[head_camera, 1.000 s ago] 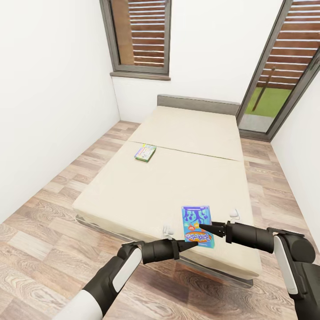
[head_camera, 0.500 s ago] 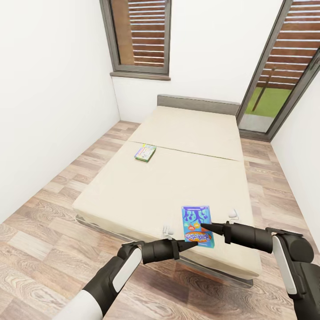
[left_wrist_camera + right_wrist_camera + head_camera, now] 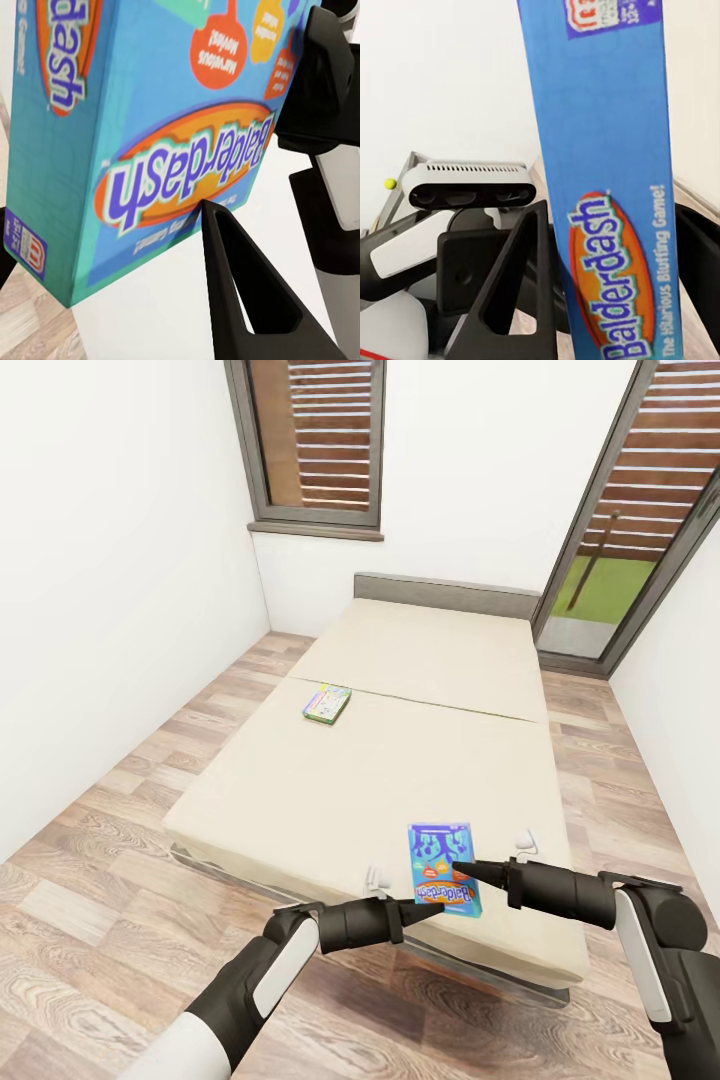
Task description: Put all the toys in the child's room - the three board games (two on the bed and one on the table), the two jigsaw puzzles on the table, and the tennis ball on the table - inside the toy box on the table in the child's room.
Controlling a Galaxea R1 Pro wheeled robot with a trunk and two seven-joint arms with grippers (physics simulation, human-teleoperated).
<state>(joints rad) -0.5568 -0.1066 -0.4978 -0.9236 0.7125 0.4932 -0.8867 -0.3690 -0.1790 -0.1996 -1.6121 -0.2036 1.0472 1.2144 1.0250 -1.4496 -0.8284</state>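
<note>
Two claws holding up the blue board game at the near end of the bed

Left claw [image 3: 432, 905] and right claw [image 3: 462, 870] sit on opposite sides of the blue game box [image 3: 443, 868]. The fingers straddle it and hold it up in the air. I'd squeeze evenly from both sides and keep it level so it doesn't slip. The box reads "Balderdash" and "The Hilarious Bluffing Game". Farther up the bed [image 3: 330, 810] lies a second small game box [image 3: 327, 703], print too small to read.
</note>
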